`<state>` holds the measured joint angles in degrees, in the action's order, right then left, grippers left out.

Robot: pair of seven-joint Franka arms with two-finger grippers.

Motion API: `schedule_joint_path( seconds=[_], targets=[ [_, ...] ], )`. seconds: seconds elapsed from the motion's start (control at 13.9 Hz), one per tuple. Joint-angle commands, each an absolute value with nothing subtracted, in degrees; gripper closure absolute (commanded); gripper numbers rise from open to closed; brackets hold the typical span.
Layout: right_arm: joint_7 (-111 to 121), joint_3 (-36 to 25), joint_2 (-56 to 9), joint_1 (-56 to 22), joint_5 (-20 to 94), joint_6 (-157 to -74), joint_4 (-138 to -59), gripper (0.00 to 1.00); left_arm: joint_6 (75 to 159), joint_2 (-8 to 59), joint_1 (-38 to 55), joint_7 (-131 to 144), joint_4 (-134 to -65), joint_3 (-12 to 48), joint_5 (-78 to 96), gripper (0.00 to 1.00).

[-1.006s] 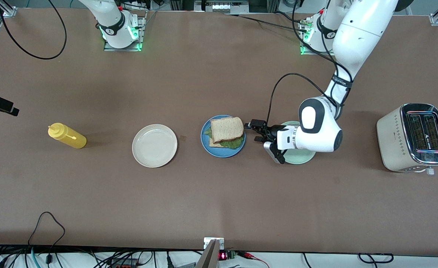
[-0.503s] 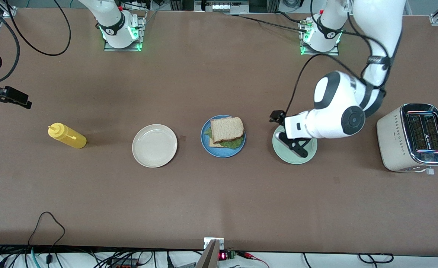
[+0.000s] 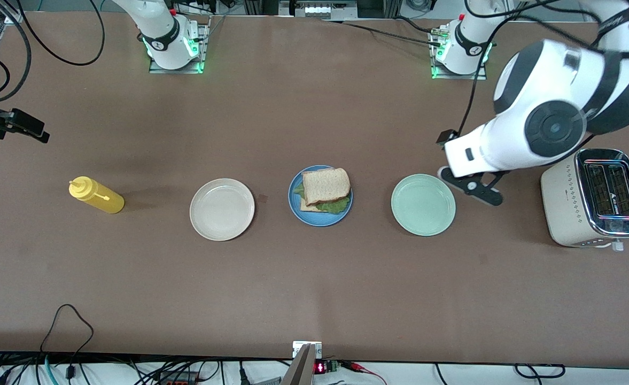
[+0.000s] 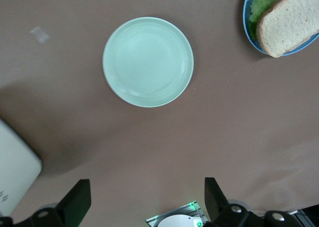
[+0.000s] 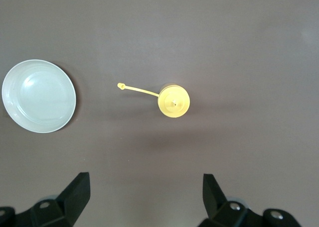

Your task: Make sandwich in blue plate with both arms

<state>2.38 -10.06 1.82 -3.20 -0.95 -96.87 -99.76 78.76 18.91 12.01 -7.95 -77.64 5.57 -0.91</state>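
Your left arm is pulling away from the blue plate (image 3: 320,195) and rising; the left gripper (image 4: 144,199), jaws wide and holding nothing, is now hanging over bare table between the pale green plate (image 3: 423,205) and the toaster (image 3: 592,197). The right gripper (image 5: 142,197) is waiting, spread open, above the mustard bottle (image 3: 96,195). The sandwich (image 3: 325,189) is sitting assembled on the blue plate, well apart from both. Watch the big elbow swinging: if it drifted lower, it could be clipping the toaster.
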Motion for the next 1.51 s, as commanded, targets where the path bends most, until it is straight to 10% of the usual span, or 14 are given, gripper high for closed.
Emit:
schedule_joint_path(
  seconds=[0.0, 0.57, 1.44],
  targets=[
    [1.8, -9.4, 3.7, -3.5, -1.8, -95.5, -100.9, 0.00, 77.8, 13.5, 7.2, -7.4, -78.0, 5.8, -1.9, 0.00],
    [2.5, -9.6, 3.9, -3.4, -1.5, -95.1, -100.1, 0.00, 93.2, -3.3, 1.8, 1.8, -98.5, 4.9, 0.0, 0.00],
    [2.5, -9.5, 3.8, -3.5, -1.6, -94.0, -99.7, 0.00, 93.1, -1.1, 1.3, 0.6, -96.3, 5.0, 2.1, 0.00]
  ],
)
